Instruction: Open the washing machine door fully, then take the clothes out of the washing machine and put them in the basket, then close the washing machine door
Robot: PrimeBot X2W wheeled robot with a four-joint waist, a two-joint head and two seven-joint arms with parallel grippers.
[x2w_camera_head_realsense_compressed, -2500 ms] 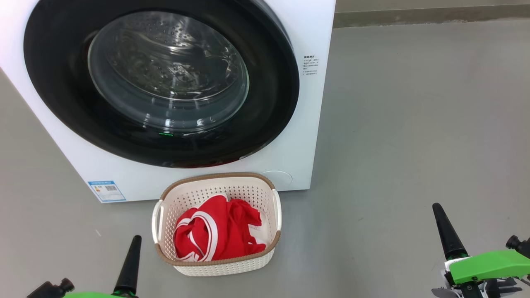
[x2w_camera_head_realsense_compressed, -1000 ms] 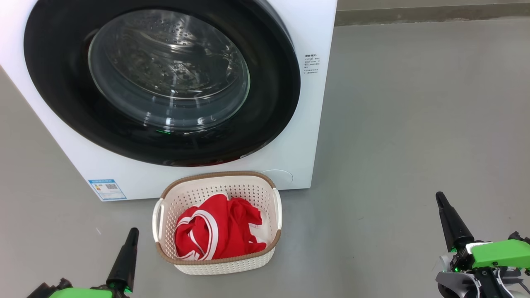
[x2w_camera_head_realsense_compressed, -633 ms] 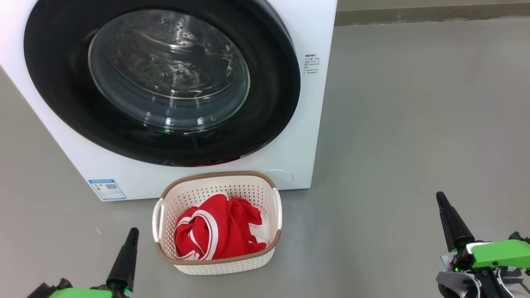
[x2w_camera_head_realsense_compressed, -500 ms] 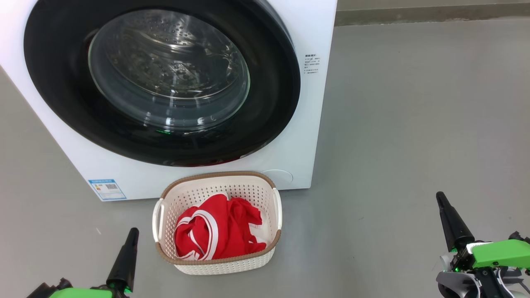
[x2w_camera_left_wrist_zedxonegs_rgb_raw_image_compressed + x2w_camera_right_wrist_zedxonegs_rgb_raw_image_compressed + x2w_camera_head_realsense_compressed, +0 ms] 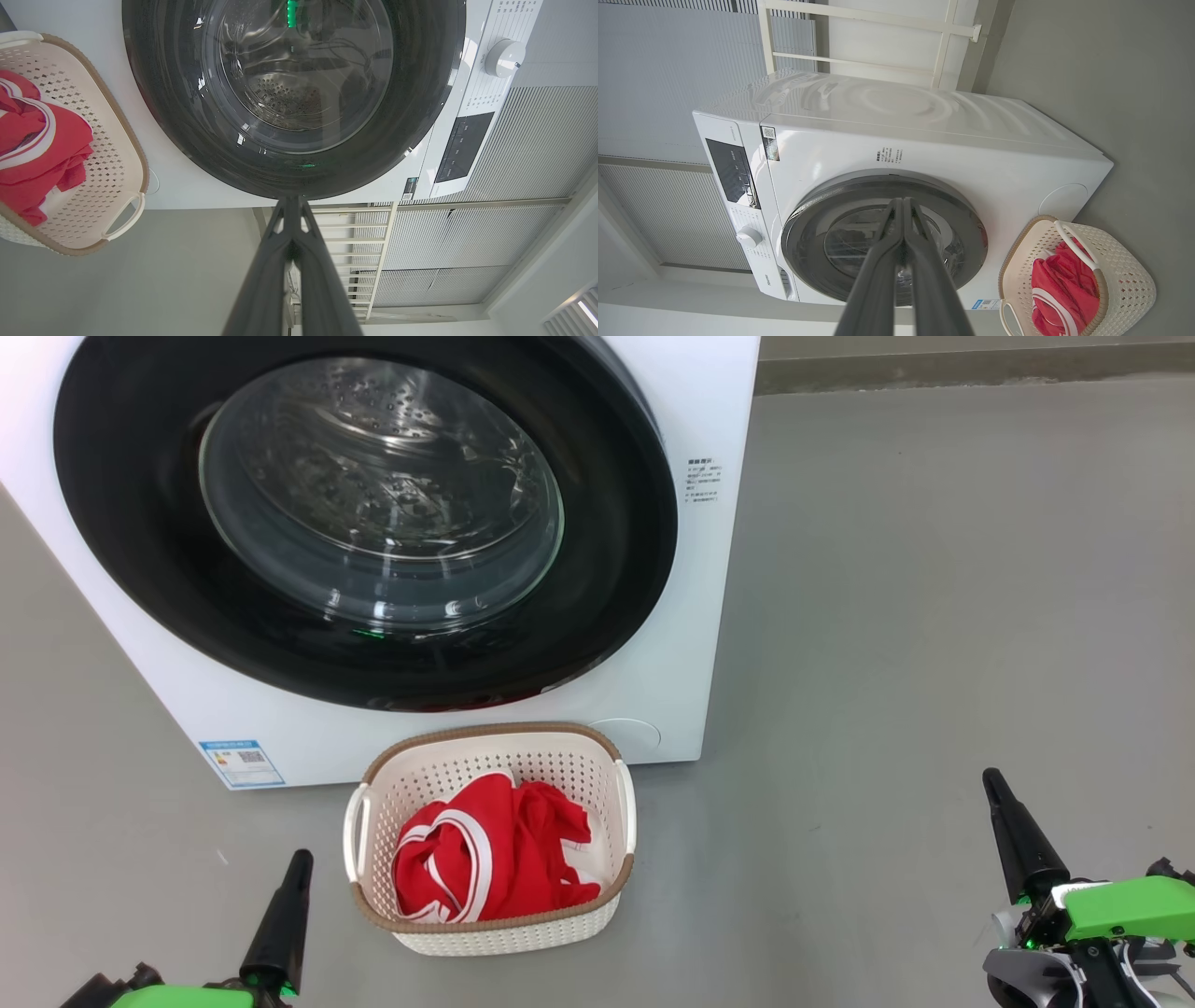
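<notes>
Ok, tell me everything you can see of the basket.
The basket is small, rectangular with rounded corners, cream-white perforated plastic, with a brown woven-look rim and a white loop handle on each short side. It stands upright on the grey floor just in front of the washing machine, holding red clothes with white trim.

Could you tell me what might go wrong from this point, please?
1. The washing machine door looks shut, but whether it latched cannot be told; it could swing open.
2. The basket holding the clothes stands close before the washing machine, between the left gripper and right gripper; rolling forward might knock it over.
</notes>
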